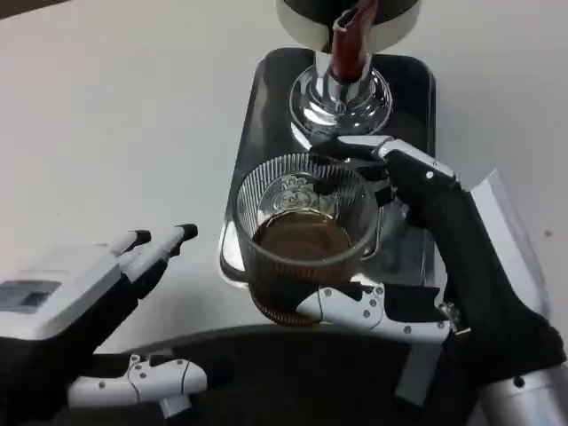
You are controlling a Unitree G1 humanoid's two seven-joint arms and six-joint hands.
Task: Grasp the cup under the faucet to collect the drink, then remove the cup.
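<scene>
Gripping the ribbed clear glass cup (302, 244) of dark drink over the dark metal tray (257, 115), right hand (417, 257) risks spilling if tilted; left hand (98, 302) spread, idle above white tabletop (115, 124).
</scene>
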